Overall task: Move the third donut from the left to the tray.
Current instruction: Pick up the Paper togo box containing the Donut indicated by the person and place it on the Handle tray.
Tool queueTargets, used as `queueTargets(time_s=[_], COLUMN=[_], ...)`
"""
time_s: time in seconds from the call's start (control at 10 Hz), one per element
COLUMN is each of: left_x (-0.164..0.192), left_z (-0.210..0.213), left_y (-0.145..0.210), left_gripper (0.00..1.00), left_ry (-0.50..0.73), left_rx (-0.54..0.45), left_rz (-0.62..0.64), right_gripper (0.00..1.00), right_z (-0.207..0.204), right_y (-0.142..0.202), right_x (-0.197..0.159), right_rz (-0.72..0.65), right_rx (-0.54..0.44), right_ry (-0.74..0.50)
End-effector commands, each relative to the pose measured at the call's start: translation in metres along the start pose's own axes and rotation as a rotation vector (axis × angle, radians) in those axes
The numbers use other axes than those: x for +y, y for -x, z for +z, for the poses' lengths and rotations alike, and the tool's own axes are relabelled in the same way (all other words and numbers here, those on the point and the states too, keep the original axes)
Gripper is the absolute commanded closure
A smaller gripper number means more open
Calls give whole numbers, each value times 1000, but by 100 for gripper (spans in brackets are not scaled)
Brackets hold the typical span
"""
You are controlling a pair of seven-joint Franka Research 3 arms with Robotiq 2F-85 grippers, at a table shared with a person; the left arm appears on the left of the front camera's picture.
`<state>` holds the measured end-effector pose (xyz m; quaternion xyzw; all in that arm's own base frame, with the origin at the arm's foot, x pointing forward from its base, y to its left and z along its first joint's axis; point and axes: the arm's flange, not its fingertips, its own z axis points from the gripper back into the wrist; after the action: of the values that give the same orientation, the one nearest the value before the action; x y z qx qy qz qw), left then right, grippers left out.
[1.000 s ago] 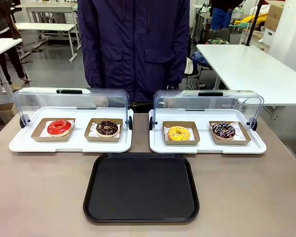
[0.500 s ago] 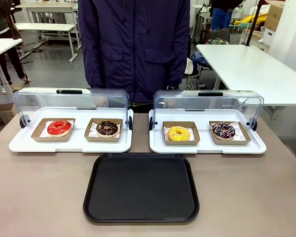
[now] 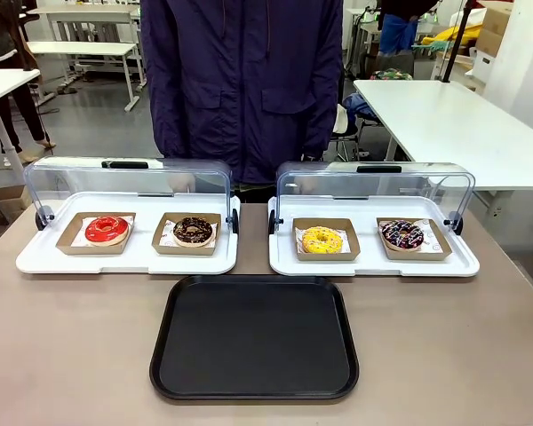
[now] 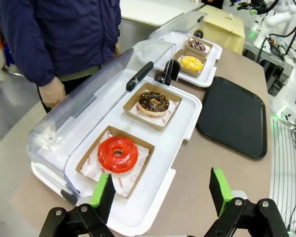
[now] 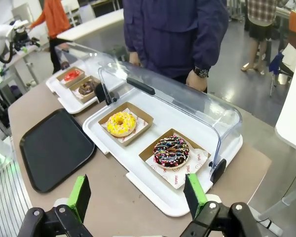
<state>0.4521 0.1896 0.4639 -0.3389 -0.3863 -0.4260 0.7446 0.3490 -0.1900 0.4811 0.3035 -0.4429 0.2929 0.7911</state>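
Desk: Workshop hall, brown counter. What does the front view give us?

Photographer: At the top of the frame a person in a dark jacket stands behind two white display trays, clear lids raised. The yellow donut rests in its cardboard holder in the right-hand one, just above and right of the black tray at lower centre.

Desk: Left wrist view?

Photographer: The left gripper hangs with its jaws spread wide and nothing between them, near the red donut. The yellow donut sits upper right, well apart.

Desk: Right wrist view?

Photographer: The right gripper, jaws also parted and empty, faces the yellow donut. It lies ahead, slightly left of centre, past the near rim of its display tray. The black tray lies lower left. The right arm looks the nearer by far.
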Motion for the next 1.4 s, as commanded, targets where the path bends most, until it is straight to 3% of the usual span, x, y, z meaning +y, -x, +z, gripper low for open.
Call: queueTargets(time_s=[0.0, 1.3], left_x=[1, 1], left_z=[4, 4], left_y=[-1, -1], left_gripper=[0, 0], left_ry=[10, 10], left_rx=[-10, -10], left_rz=[-10, -10], right_gripper=[0, 0], right_z=[-1, -1], right_y=[-1, -1], right_x=[-1, -1], right_rz=[4, 4], right_rx=[-16, -16], right_ry=[-5, -5])
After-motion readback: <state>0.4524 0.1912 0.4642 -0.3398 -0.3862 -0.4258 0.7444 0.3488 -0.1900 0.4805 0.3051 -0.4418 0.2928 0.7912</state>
